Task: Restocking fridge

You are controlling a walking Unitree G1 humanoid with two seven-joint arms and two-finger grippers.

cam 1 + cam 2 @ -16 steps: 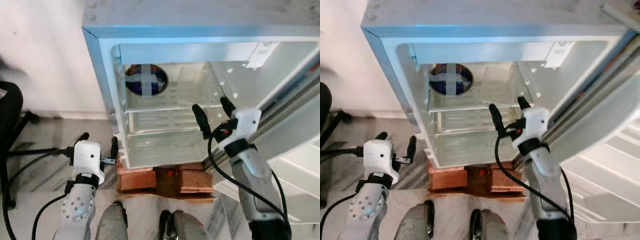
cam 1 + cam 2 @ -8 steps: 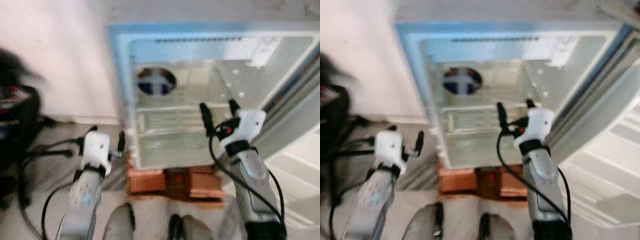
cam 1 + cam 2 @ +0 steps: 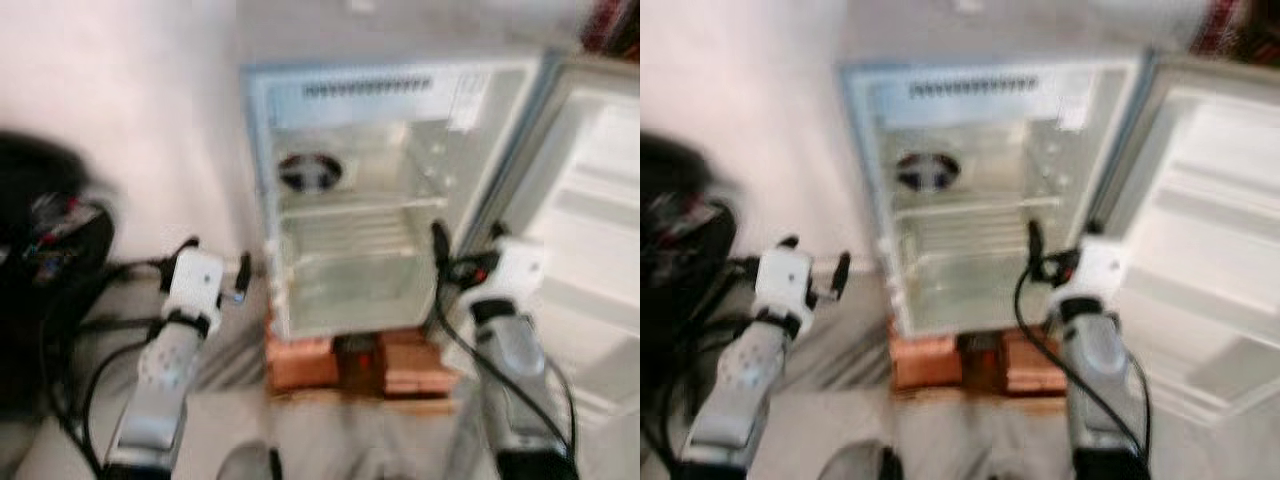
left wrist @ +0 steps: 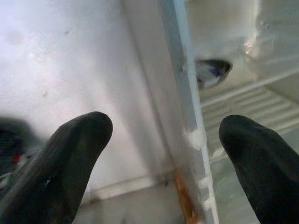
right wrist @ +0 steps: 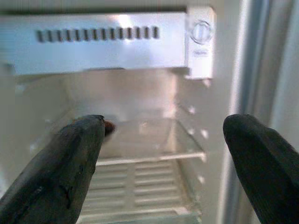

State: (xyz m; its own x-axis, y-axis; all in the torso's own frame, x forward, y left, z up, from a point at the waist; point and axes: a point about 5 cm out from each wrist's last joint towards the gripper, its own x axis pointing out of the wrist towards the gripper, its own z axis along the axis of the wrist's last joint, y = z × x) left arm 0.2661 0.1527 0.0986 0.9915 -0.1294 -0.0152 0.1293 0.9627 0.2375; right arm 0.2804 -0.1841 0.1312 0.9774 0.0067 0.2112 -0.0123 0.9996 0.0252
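- Left eye view (blurred): small white fridge (image 3: 350, 190) standing open on reddish-brown wooden blocks (image 3: 360, 365), against a pale wall (image 3: 130, 120). Door (image 3: 590, 230) swung wide to the right, its inner shelves pale and bare. Inside, a dark round bowl-like item (image 3: 310, 172) on the upper shelf, at the back left; lower shelf and clear drawer front beneath it. Vent slots and a control panel along the top of the cavity.
- Same view, grippers: left gripper (image 3: 215, 268) held up outside the fridge, just beside its left wall, fingers spread apart and holding nothing. Right gripper (image 3: 468, 245) raised at the fridge's right front edge, near the door hinge side, fingers parted (one partly hidden behind the white housing), nothing between them.
- Same view, surroundings: dark, blurred object (image 3: 45, 260) at far left on the floor, black cables running from the left gripper along its arm; light marbled floor (image 3: 330, 440).
- Left wrist view: two black fingertips (image 4: 70, 154) wide apart, framing the fridge's left front edge (image 4: 187, 107); dark round item (image 4: 211, 72) visible on the shelf beyond; wall and skirting to the other side.
- Right wrist view: black fingertips (image 5: 70, 158) set wide, empty, aimed into the cavity; vent grille (image 5: 98, 34) and thermostat dial (image 5: 202, 31) above; glass shelf (image 5: 149, 154) and wire rack below; small dark-reddish spot beside one fingertip (unclear what).
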